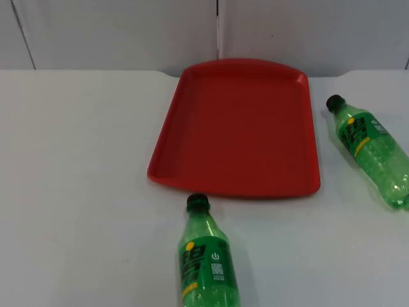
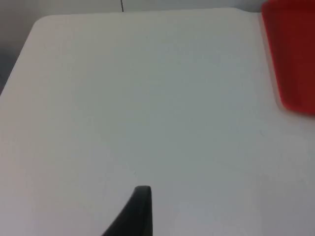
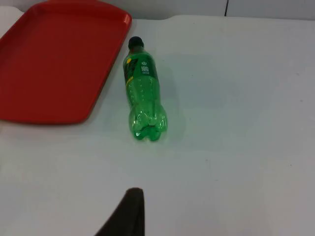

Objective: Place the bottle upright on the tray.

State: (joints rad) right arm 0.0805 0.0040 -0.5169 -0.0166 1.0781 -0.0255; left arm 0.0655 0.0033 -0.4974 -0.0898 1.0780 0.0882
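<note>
A red tray (image 1: 236, 121) lies flat in the middle of the table, towards the wall. One green bottle (image 1: 206, 262) with a black cap lies on its side by the front edge, cap just short of the tray's near rim. A second green bottle (image 1: 370, 147) lies on its side right of the tray, cap towards the tray's far right corner. My right gripper (image 3: 130, 214) hangs over the table some way short of this bottle's (image 3: 143, 93) base, with the tray (image 3: 54, 64) beside it. My left gripper (image 2: 140, 211) hangs over bare table left of the tray (image 2: 290, 59).
The white table top (image 1: 77, 166) ends at the grey partition wall (image 1: 115, 32) behind the tray. Its rounded far corners show in both wrist views. Open table lies left of the tray and between the two bottles.
</note>
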